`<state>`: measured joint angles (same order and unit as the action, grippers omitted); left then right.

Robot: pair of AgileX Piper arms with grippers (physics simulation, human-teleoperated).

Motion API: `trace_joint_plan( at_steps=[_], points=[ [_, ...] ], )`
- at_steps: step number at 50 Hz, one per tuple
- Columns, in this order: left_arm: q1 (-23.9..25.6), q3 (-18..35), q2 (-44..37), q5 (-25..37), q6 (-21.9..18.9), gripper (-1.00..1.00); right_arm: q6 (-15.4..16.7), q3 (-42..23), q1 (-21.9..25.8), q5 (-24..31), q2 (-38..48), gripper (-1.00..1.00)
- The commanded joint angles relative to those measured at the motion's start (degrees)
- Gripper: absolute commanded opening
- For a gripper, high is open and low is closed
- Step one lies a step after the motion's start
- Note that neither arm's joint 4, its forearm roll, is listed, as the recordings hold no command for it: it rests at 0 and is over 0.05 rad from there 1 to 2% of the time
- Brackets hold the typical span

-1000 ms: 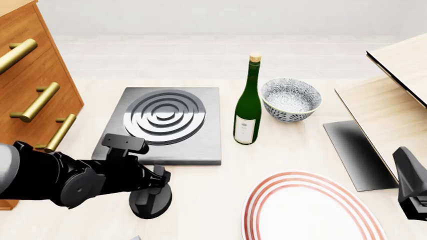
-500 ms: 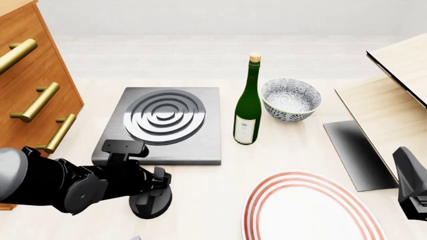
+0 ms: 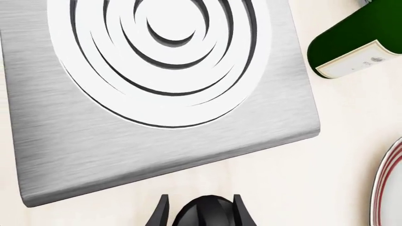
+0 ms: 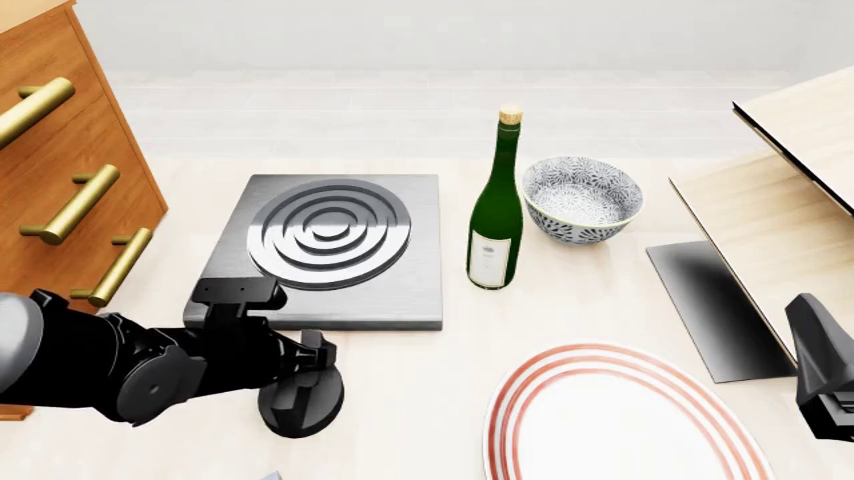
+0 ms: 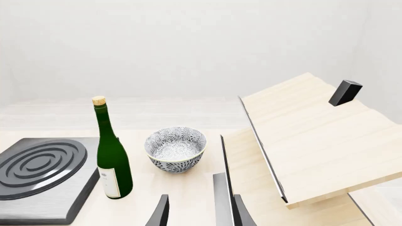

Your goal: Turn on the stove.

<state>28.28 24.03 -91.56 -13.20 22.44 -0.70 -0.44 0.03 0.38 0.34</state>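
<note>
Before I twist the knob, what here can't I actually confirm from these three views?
- Knob, front view: the left arm covers its top, so its setting is unreadable.
- Left pincer, left wrist view: cut off by the frame edge; contact with the knob unclear.
- Right pincer, right wrist view: only its fingertips show.
- Stove: no view shows whether it is on.

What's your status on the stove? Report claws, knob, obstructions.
Left claw open at black knob, at the stove front edge. Right claw open, holding nothing, off to the right. Wine bottle stands beside stove, clear of knob.
</note>
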Motion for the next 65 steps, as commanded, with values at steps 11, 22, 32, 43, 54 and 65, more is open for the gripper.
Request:
trace_joint_plan(
  at_steps=[11,22,32,43,54,65],
  points=[
    [-8.4,-1.5,3.3,2.8,-10.7,1.0,0.0,0.0,0.0,0.0,0.0,1.0],
    [-9.7,-1.8,4.4,3.2,-11.4,1.0,0.0,0.0,0.0,0.0,0.0,1.0],
    [-10.5,-2.0,5.1,3.5,-11.7,1.0,0.0,0.0,0.0,0.0,0.0,1.0],
    [-10.7,-1.9,5.8,4.1,-11.8,1.0,0.0,0.0,0.0,0.0,0.0,1.0],
    [-10.6,-0.3,10.3,7.7,-13.6,1.0,0.0,0.0,0.0,0.0,0.0,1.0],
    [-10.3,0.6,18.7,13.6,-14.0,1.0,0.0,0.0,0.0,0.0,0.0,1.0]
  ],
)
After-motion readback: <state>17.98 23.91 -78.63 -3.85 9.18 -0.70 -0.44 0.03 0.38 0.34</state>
